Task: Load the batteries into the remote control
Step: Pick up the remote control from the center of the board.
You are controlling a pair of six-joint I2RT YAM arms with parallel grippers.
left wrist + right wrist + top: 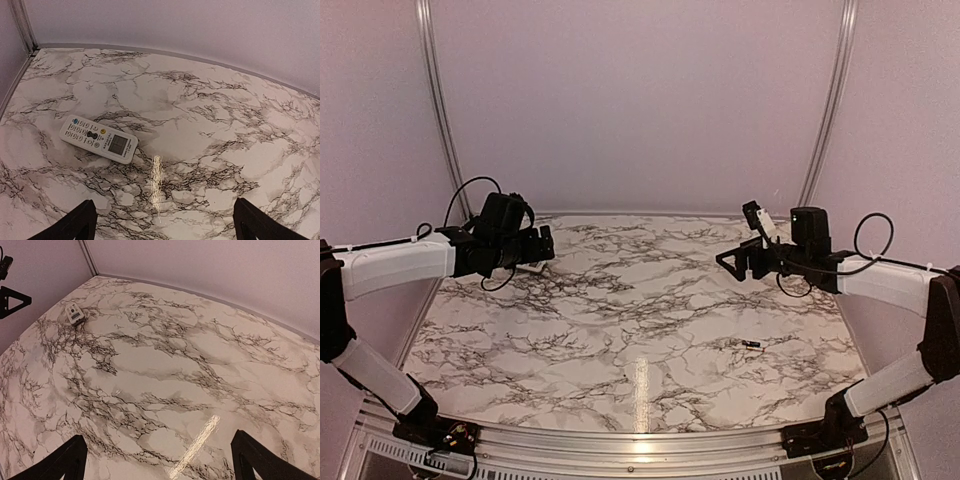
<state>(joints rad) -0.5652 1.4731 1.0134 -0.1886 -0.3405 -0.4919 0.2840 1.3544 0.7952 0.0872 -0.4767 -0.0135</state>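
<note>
The white remote control [98, 139] lies face up, buttons and screen showing, at the table's far left. It shows small in the right wrist view [74, 313] and is mostly hidden under my left gripper in the top view [527, 268]. Two tiny batteries lie on the table at the right, in front of my right gripper. My left gripper [544, 244] hovers above and just short of the remote, open and empty [162, 230]. My right gripper [730, 262] is raised over the right side, open and empty [157, 465].
Marble-patterned table [640, 300] with pale enclosure walls on three sides and metal corner rails. A tiny speck [623, 377] lies near the front middle, too small to identify. My left gripper shows at the right wrist view's left edge [10, 297].
</note>
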